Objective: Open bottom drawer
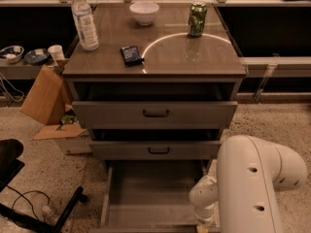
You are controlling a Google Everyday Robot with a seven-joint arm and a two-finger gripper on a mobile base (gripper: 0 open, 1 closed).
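The bottom drawer (150, 193) stands pulled far out, lowest in the cabinet. The gripper (204, 225) sits at its front right corner; the state of the jaws cannot be told. Risk: further pull could overrun the slides. The surface (194, 57) carries a bottle (84, 21), a bowl (144, 12) and a can (197, 19). A cardboard box (46, 98) stands on the floor to the left.

Three drawers (155, 113) (155, 150) (155, 193), one bottle (84, 21), one bowl (144, 12), one can (197, 19), one claw (203, 225) bottom-right.

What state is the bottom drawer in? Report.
Open: bottom drawer is pulled far out, its grey interior showing. Gripper sits low at its front edge.
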